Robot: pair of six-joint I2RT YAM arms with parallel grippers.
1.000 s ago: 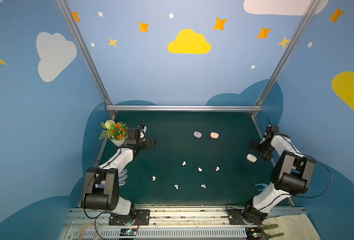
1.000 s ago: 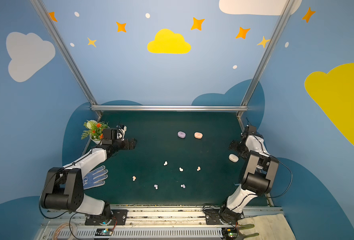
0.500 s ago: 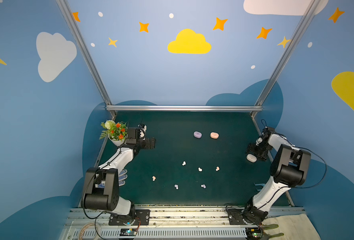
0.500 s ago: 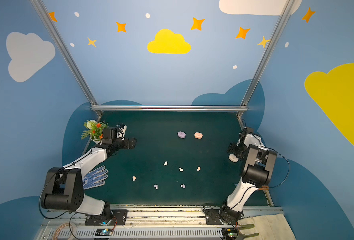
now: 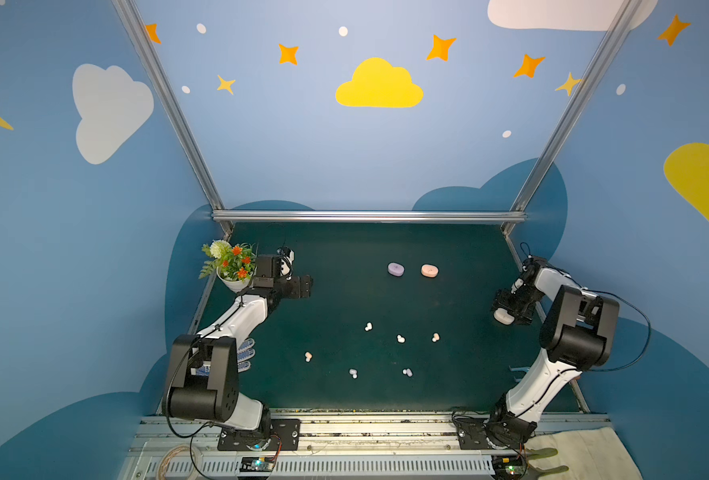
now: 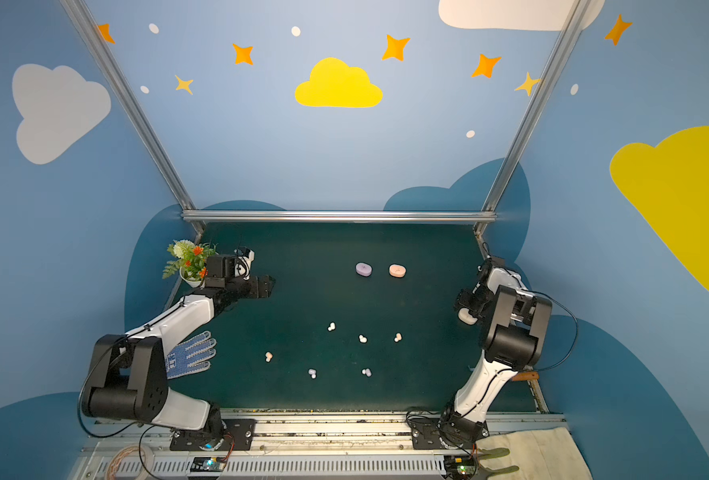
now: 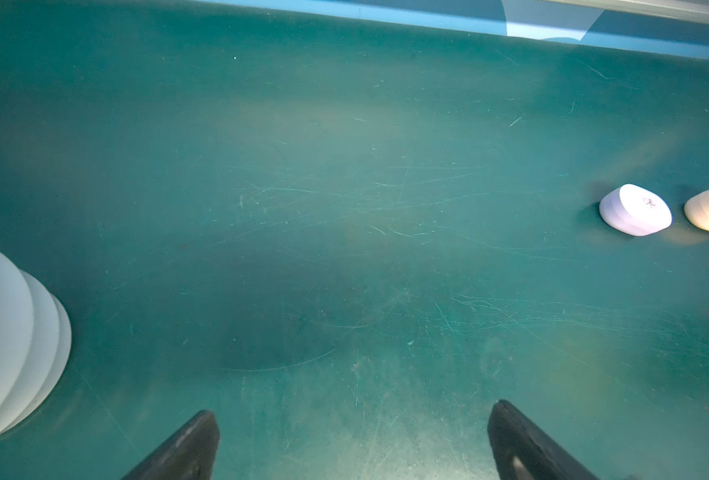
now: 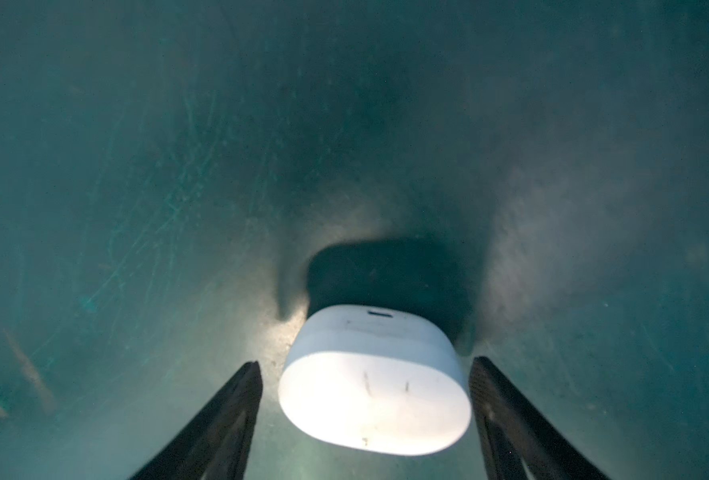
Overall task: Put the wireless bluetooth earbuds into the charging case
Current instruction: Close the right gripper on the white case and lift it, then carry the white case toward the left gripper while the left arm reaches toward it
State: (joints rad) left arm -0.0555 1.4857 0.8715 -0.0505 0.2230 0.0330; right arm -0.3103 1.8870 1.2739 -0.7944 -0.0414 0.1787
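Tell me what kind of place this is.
Likely a robot data-collection or demo booth: left arm and right arm bolted to a rail, an aluminium frame, and blue walls painted with clouds and stars.

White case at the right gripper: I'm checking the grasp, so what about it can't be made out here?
- Finger contact: in the right wrist view the right gripper straddles the white case. One finger shows a gap; the other is too close to judge.
- Whether it rests on the mat: same view, its own body hides the underside.
- Both top views: the gripper covers part of the case, which is too small for detail.
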